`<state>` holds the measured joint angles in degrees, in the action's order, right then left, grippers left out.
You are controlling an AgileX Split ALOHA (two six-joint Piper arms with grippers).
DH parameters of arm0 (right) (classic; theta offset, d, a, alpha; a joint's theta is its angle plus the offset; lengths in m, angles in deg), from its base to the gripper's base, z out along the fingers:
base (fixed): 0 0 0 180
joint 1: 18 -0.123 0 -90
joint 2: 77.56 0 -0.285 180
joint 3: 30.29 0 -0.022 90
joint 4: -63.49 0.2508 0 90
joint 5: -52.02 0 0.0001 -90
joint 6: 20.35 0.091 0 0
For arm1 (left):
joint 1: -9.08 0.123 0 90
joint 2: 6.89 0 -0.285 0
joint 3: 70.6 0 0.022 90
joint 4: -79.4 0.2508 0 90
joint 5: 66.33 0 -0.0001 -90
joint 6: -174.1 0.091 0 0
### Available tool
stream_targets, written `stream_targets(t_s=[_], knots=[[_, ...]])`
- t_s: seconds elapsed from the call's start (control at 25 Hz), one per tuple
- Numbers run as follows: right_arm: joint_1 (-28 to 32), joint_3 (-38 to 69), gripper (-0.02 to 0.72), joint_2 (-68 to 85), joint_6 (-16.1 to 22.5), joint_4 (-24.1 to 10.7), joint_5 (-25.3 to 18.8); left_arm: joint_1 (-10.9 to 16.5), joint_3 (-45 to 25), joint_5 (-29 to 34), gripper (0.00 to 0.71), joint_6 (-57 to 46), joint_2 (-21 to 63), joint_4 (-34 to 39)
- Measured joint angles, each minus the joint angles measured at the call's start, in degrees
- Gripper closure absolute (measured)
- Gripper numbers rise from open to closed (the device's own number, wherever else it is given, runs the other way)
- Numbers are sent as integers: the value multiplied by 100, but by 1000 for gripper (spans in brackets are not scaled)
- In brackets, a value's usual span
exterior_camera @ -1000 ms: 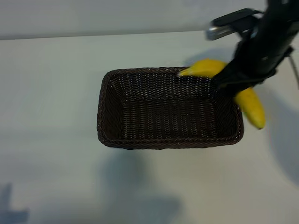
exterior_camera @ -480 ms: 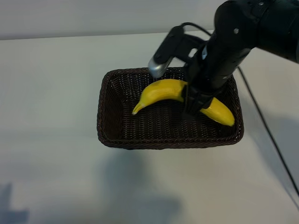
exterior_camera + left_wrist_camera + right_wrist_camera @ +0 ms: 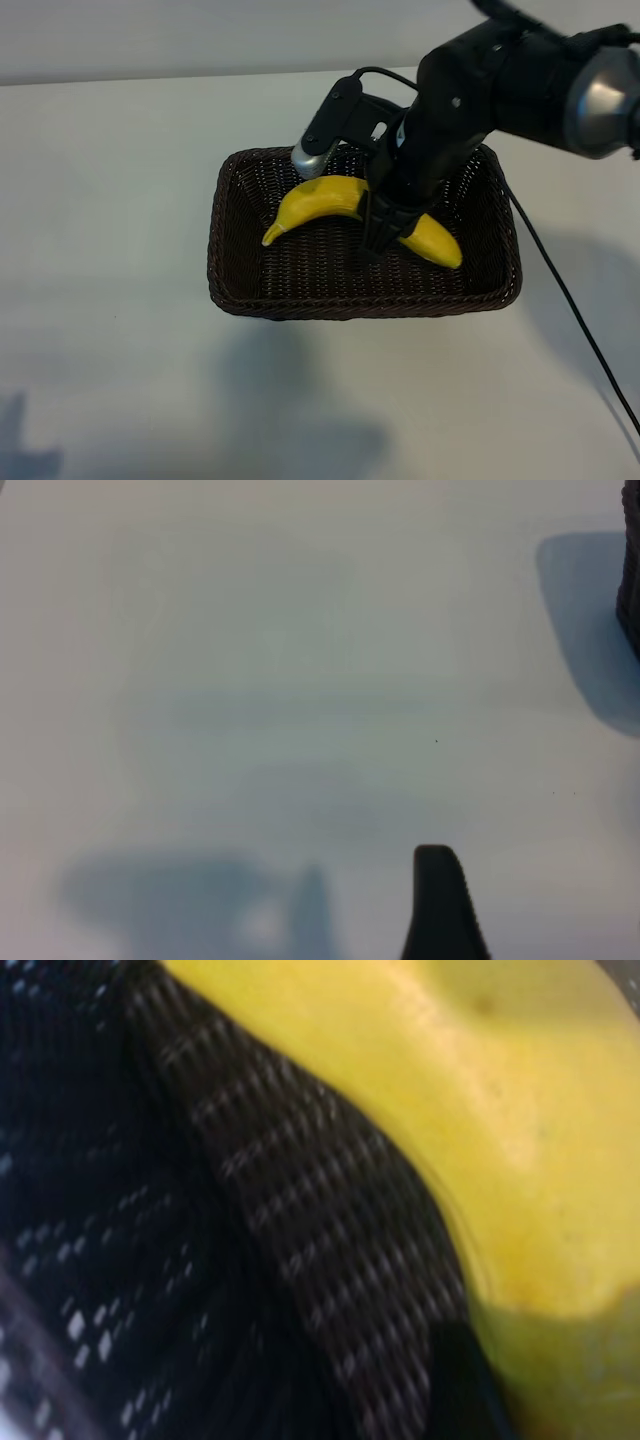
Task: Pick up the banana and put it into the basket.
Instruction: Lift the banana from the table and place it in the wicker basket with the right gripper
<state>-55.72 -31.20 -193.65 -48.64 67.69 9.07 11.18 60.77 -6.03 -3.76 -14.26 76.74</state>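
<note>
The right claw (image 3: 383,222) is clamped around the middle of the banana (image 3: 318,201), holding it inside the dark wicker basket (image 3: 350,300), low over its woven floor. The left claw (image 3: 440,905) hangs apart from them over the bare white counter (image 3: 110,200), its fingers spread with nothing between them.

No text, label, brand, number or sign can be read in any view. The banana (image 3: 330,200), the woven basket (image 3: 232,240) and the pale table (image 3: 110,200) are all bare of writing. The dark arm housing over the basket carries no legible marking either.
</note>
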Motion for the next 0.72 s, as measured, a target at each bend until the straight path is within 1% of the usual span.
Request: stream_targets(t_s=[0.08, 0.16, 0.64, 0.72], knots=[[0, 0, 283, -135, 109, -15, 199, 0, 0, 0, 216, 0, 0, 0], [0, 0, 283, -218, 155, -40, 257, 0, 0, 0, 216, 0, 0, 0], [0, 0, 283, -300, 247, -44, 235, 0, 0, 0, 216, 0, 0, 0], [0, 0, 260, -300, 295, -44, 235, 0, 0, 0, 216, 0, 0, 0]])
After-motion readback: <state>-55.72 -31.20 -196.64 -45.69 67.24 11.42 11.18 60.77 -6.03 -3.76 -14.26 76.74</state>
